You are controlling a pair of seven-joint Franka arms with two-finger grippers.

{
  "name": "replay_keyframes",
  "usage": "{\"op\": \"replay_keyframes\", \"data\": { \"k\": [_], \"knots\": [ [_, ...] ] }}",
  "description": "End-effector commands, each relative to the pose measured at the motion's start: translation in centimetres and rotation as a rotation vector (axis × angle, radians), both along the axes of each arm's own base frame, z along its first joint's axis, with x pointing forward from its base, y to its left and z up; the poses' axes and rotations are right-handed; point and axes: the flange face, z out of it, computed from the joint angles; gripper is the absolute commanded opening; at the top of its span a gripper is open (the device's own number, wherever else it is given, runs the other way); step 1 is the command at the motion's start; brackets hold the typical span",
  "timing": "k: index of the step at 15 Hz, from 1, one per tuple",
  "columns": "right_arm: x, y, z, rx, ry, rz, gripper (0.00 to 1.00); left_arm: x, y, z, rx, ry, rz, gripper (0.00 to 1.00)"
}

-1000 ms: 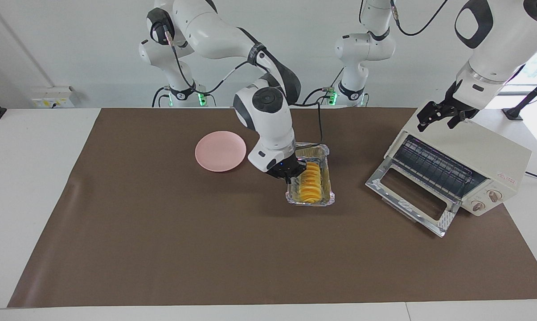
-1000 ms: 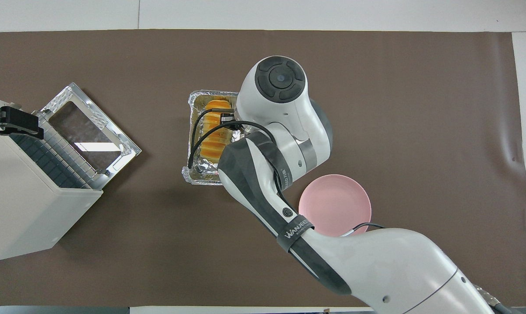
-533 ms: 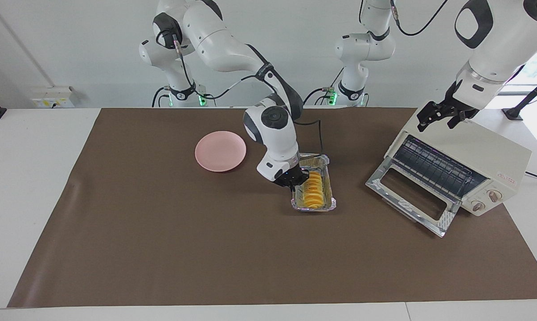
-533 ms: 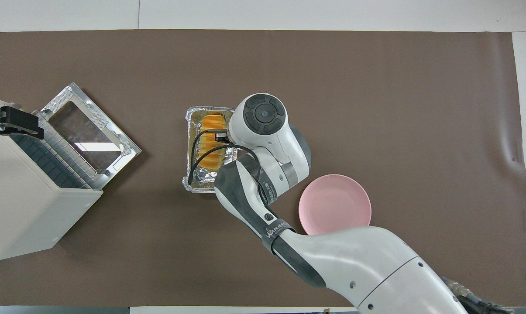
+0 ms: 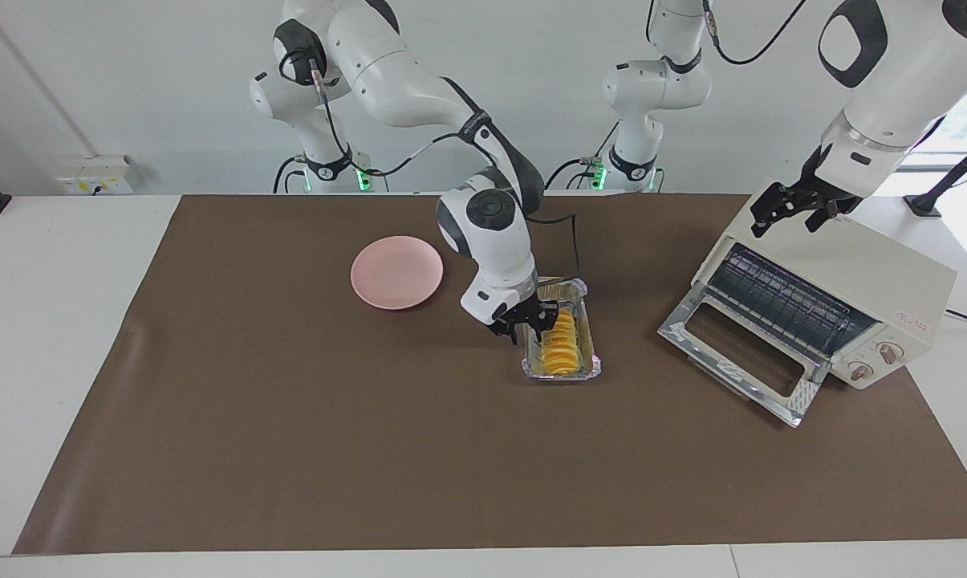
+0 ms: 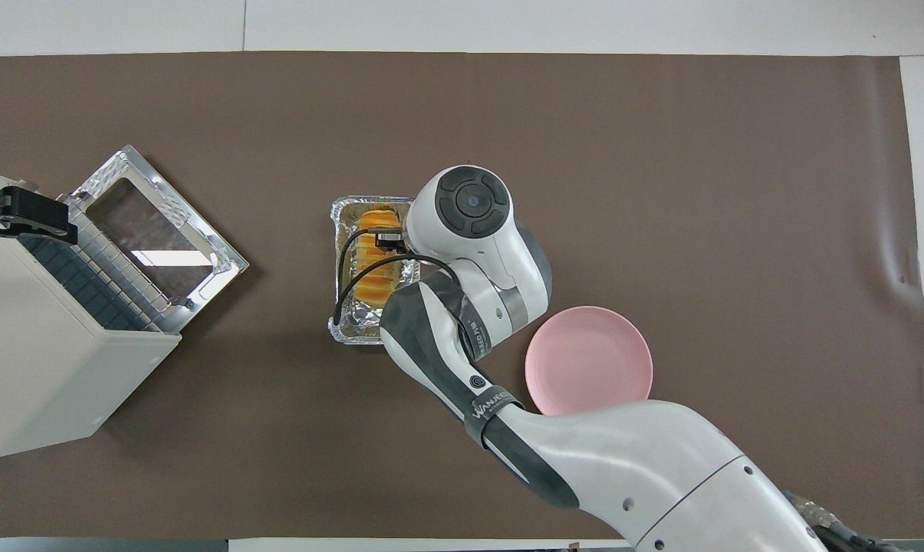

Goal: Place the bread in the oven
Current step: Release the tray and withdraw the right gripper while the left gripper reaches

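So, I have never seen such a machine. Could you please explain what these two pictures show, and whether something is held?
These are two robot arms at a table, each ending in jaws. One picture is taken from across the table, facing the robots; the other looks down from above them. On the brown mat lie a pink plate, a foil tray with yellow bread in it, and a small oven with its door open. The right gripper is down at the tray's edge beside the bread, jaws apart; it holds nothing. The left gripper waits open over the oven's top.
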Motion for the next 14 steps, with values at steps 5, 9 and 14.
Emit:
{"op": "replay_keyframes", "data": {
  "k": [5,9,14],
  "knots": [
    [5.0,-17.2,14.9,0.06,-0.042,-0.172,1.0,-0.5,-1.1,0.1,0.013,-0.005,-0.019,1.0],
    [4.2,-29.5,19.1,-0.014,0.0,0.046,1.0,1.4,-9.7,-1.1,0.001,-0.03,-0.052,1.0],
    [1.4,-38.7,21.1,-0.156,0.05,0.225,1.0,6.1,-25.3,-7.9,0.002,-0.02,0.037,1.0]
  ]
}}
